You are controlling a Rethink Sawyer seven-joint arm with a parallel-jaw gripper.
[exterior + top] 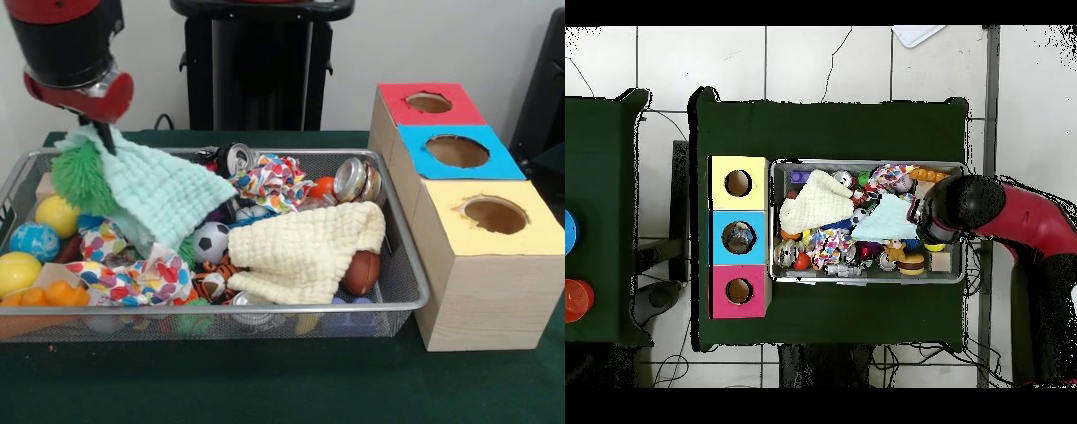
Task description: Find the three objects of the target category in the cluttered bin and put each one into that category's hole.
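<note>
The hand (104, 134) is positioned over the far left corner of the bin (415, 291) in the front view, clenched on a mint green cloth (163, 196), which is lifted at that corner and drapes down over the clutter. A cream cloth (305, 252) covers part of the bin's right half in that view. No clear bottles can be made out. The blue-surround hole (456, 151) is seen in the middle box, beside the bin.

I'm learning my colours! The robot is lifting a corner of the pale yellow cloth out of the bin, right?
Nearly. The cloth being lifted is the mint green cloth; the front view shows it hanging from the end effector. The pale yellow cloth lies flat in the bin.
</note>
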